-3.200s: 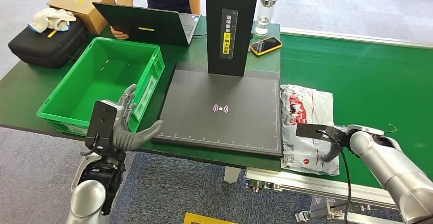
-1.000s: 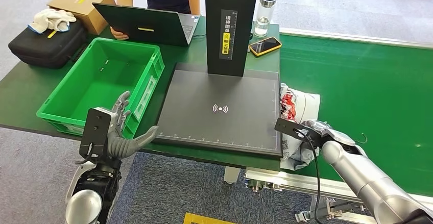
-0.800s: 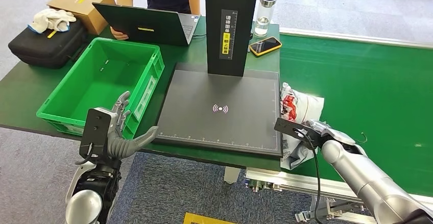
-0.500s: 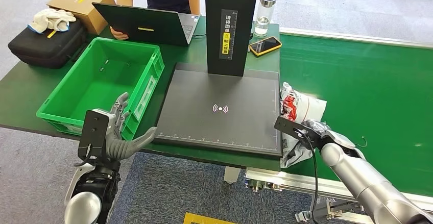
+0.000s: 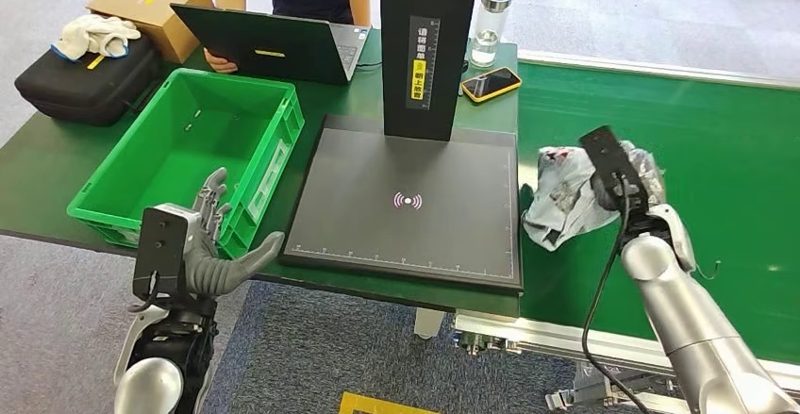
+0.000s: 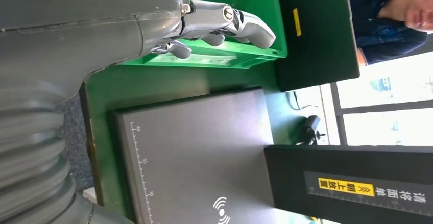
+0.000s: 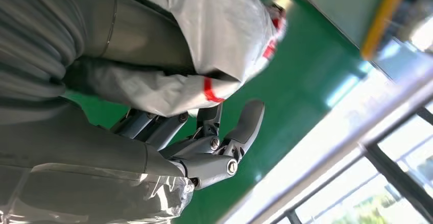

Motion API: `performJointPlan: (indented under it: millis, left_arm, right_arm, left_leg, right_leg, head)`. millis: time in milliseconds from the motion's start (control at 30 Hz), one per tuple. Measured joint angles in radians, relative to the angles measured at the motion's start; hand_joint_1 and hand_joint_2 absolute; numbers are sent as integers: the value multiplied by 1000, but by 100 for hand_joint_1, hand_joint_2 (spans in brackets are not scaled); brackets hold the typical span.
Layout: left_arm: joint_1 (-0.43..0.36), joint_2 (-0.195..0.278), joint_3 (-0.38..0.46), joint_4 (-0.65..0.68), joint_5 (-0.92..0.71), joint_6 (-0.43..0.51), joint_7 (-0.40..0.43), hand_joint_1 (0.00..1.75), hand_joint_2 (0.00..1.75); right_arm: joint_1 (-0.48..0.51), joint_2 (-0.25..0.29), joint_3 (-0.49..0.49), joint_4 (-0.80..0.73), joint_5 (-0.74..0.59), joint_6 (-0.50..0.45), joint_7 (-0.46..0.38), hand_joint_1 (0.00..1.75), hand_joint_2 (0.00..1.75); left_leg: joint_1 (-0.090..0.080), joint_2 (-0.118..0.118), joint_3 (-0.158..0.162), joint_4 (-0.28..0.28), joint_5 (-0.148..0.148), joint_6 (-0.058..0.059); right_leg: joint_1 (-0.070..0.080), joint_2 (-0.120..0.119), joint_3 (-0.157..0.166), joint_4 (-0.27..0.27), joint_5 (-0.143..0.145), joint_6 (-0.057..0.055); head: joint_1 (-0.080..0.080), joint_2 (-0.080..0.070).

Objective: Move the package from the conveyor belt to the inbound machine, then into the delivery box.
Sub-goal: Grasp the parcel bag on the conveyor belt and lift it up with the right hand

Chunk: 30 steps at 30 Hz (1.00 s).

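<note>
**Package up off the belt, right hand gripping**

Right hand (image 5: pixel 630 180) held the crumpled package (image 5: pixel 564 203) above the conveyor belt (image 5: pixel 717 159), just beside the inbound machine (image 5: pixel 406 197) plate's right edge. Left hand (image 5: pixel 209 249) spread, holding nothing, at the table's front edge near the delivery box (image 5: pixel 111 183).

Even bright indoor light, soft shadows; wrist views w/ blown-out windows, close parts blurry.

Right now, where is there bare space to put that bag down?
The flat dark scanner plate between the green plastic crate and the green conveyor belt is bare, as is the crate's floor. The table's far edge is crowded: black laptop, orange phone, clear bottle.
</note>
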State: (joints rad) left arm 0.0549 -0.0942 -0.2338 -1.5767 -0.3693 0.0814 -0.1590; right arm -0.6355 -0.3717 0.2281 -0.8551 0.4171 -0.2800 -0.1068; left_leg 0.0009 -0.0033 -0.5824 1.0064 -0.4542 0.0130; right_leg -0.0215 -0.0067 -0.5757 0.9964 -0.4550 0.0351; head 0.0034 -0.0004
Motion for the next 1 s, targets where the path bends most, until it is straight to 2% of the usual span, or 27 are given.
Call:
performJointPlan:
  millis: [233, 433, 667, 1000]
  left_arm:
    - [-14, 0, -1, 13, 6, 11, -16, 0, 175]
    - [-26, 0, -2, 29, 8, 14, -22, 0, 175]
    - [-37, 0, -8, 39, 6, 12, -23, 0, 175]
    - [-40, 0, -11, 44, 4, -5, -24, 0, 175]
  right_arm:
    - [13, 9, -179, -118, -128, -103, -125, 175, 175]
    - [17, 14, -271, -201, -211, -126, -187, 175, 175]
    - [38, 31, -305, -296, -240, -135, -216, 175, 175]
    - [109, 70, -299, -436, -268, -130, -255, 175, 175]
  left_leg:
    - [0, 0, 0, 0, 0, 0]
    - [0, 0, 0, 0, 0, 0]
    - [0, 0, 0, 0, 0, 0]
    - [0, 0, 0, 0, 0, 0]
  right_leg:
    - [0, 0, 0, 0, 0, 0]
    - [0, 0, -1, 0, 0, 0]
    - [0, 0, -1, 0, 0, 0]
    - [0, 0, -1, 0, 0, 0]
  head:
    - [0, 0]
    - [0, 0]
    - [0, 0]
    - [0, 0]
